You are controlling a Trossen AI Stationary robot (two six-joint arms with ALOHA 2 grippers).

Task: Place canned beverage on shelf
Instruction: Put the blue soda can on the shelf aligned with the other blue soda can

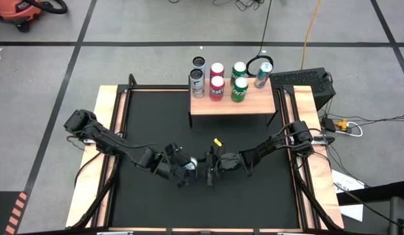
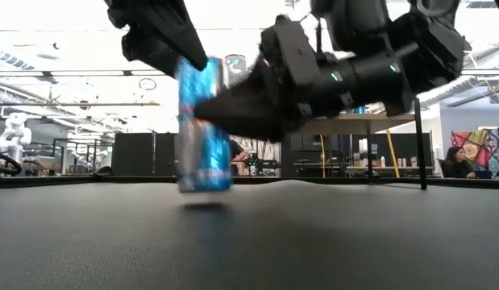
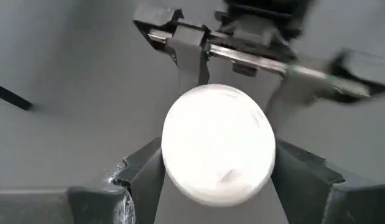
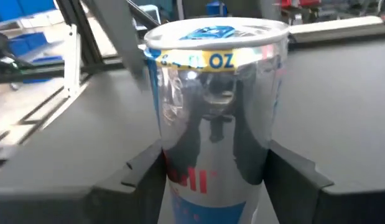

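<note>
Blue-silver can (image 2: pixel 203 125) upright, lifted off table (image 2: pixel 249 234), left fingers (image 3: pixel 142 177) clamping it, right fingers (image 4: pixel 292 177) flanking, contact unclear.

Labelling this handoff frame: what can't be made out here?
- High view: the blue-and-silver can is almost hidden under both pincers, left pincer and right pincer.
- Low view: can blurred, label unreadable; whether it touches the black table unclear.
- Left wrist view: can top glared white.
- Light-wood shelf: can labels too small.
</note>
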